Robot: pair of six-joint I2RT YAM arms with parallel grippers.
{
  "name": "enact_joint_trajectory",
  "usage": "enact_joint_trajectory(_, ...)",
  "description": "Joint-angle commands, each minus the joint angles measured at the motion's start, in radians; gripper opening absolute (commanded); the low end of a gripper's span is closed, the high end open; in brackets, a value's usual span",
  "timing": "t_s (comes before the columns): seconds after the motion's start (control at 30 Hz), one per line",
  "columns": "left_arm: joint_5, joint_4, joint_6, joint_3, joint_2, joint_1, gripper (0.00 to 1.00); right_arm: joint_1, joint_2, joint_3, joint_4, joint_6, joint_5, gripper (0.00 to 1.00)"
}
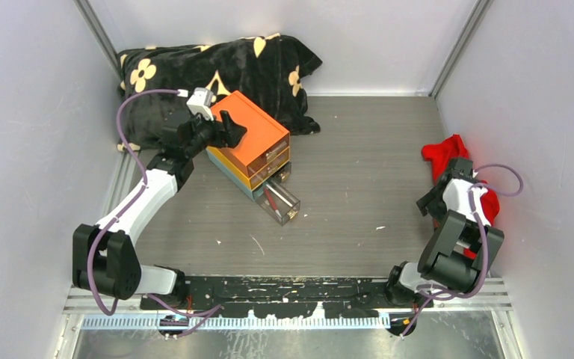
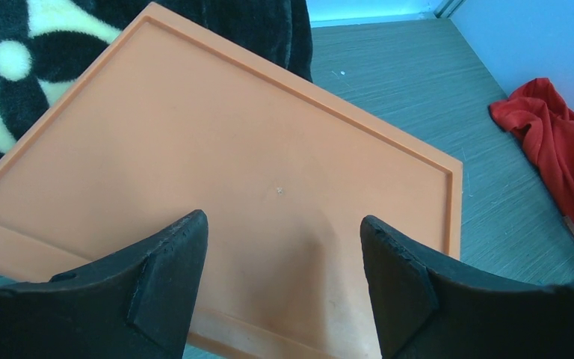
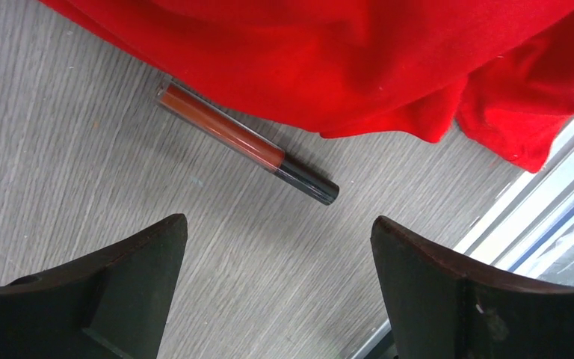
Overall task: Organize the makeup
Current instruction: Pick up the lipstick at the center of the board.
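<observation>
Across the grey worktop (image 1: 359,149), an orange drawer box (image 1: 250,123) is sitting under the released, empty left claw (image 2: 284,224). The right claw (image 3: 278,224) is hanging released above 1 lip-gloss tube (image 3: 247,143), which is lying just beside the red cloth (image 3: 344,52).

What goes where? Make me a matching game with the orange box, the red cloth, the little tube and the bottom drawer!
Things:
1. box
2. cloth
3. tube
4. drawer

Places or states:
A. crumpled by the right wall
B. pulled out
C. right in front of the left hand
D. flat on the table at the cloth's edge, in front of the right hand

Pairs: 1-C, 2-A, 3-D, 4-B
</observation>
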Motion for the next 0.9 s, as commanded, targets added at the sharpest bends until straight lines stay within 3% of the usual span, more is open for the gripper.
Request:
enact_joint_trajectory(0.0,0.018,-0.1,-0.03,-0.042,-0.024,-0.001,0.76,-0.005,0.038,-0.001,0.056,0.005,0.006,0.97)
enact_joint_trajectory(0.43,-0.002,-0.119,-0.007,-0.041,-0.056,0.0,0.76,-0.005,0.185,0.119,0.093,0.005,0.071,0.9)
enact_joint_trajectory(0.6,-0.02,-0.126,0.001,-0.042,-0.073,0.0,0.76,-0.006,0.207,0.069,0.138,0.0,-0.016,0.71)
enact_joint_trajectory(0.87,-0.012,-0.121,-0.011,-0.053,-0.079,0.0,0.76,-0.006,0.221,0.0,0.191,0.002,-0.002,0.7)
